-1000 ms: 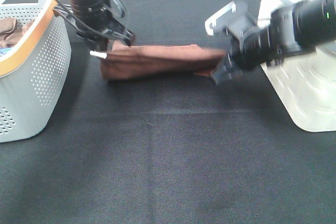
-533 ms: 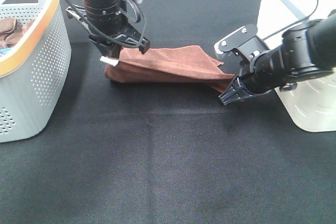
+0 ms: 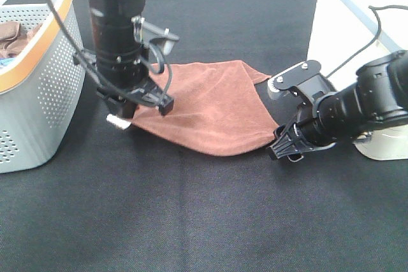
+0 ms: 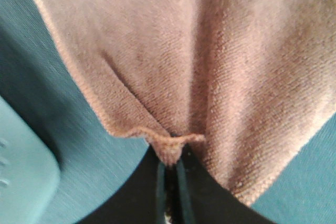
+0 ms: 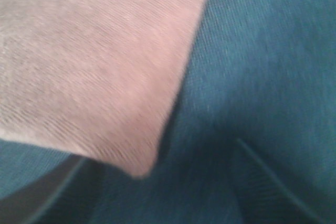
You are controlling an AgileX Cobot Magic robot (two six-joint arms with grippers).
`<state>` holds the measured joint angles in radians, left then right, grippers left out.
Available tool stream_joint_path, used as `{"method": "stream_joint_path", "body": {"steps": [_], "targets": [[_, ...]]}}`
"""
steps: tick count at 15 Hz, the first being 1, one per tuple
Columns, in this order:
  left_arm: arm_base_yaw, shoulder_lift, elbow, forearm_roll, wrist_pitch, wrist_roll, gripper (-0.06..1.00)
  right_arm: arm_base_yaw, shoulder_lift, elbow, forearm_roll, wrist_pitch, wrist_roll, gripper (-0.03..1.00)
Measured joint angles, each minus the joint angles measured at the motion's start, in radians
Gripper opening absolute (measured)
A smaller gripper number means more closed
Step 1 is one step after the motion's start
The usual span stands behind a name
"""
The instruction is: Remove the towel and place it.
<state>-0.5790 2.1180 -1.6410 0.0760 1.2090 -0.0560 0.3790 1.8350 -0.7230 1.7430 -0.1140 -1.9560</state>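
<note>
The reddish-brown towel (image 3: 213, 106) lies spread on the black table, and its small white tag (image 3: 118, 120) shows at the near left corner. My left gripper (image 3: 139, 107) is shut on that corner. In the left wrist view the hem (image 4: 169, 148) is pinched between the jaws of the left gripper (image 4: 170, 182). My right gripper (image 3: 285, 150) sits low at the towel's near right corner. In the right wrist view that corner (image 5: 136, 166) lies loose between the parted jaws of the right gripper (image 5: 157, 187), and nothing is held.
A grey perforated basket (image 3: 44, 87) with an orange rim stands at the left, with a darker brown cloth (image 3: 14, 35) bunched inside. A white container (image 3: 382, 144) stands at the right behind the right arm. Bare black table (image 3: 204, 221) fills the front.
Both arms came toward the front, drawing the folded towel out flat. The right gripper opened and let go of its corner. The left still holds its corner.
</note>
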Motion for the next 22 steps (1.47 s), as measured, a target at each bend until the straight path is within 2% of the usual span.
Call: {"method": "stream_joint_path", "body": {"steps": [1, 2, 3, 5, 7, 11, 17, 19, 21, 22], "targets": [[0.000, 0.000, 0.015, -0.005, 0.000, -0.005, 0.02, 0.000, -0.017, 0.012, 0.000, 0.001, 0.019, 0.68], [0.000, 0.000, 0.026, -0.009, 0.000, -0.011, 0.12, 0.000, -0.051, 0.033, 0.000, 0.001, 0.036, 0.68], [0.000, 0.000, 0.026, -0.009, 0.000, -0.011, 0.12, 0.000, -0.051, 0.033, 0.000, 0.001, 0.036, 0.68], [0.000, 0.000, 0.031, -0.009, 0.000, -0.014, 0.34, 0.000, -0.095, 0.075, 0.000, 0.001, 0.043, 0.69], [0.000, 0.000, 0.031, -0.020, 0.000, -0.014, 0.50, 0.000, -0.135, 0.125, 0.000, -0.001, 0.061, 0.69], [0.000, -0.029, 0.031, -0.035, 0.000, -0.014, 0.52, 0.000, -0.225, 0.174, 0.000, 0.002, 0.104, 0.69], [0.000, -0.262, 0.033, -0.031, 0.001, -0.015, 0.52, 0.000, -0.381, 0.219, 0.003, 0.100, 0.184, 0.69], [0.000, -0.411, 0.033, -0.031, 0.003, -0.015, 0.52, -0.001, -0.429, 0.233, 0.003, 0.201, 0.217, 0.69], [0.000, -0.519, 0.033, -0.029, 0.004, -0.019, 0.52, -0.001, -0.445, 0.233, -0.028, 0.405, 0.270, 0.69], [0.000, -0.594, 0.033, -0.029, 0.005, -0.029, 0.52, -0.001, -0.446, 0.232, -0.166, 0.548, 0.372, 0.69]]}}
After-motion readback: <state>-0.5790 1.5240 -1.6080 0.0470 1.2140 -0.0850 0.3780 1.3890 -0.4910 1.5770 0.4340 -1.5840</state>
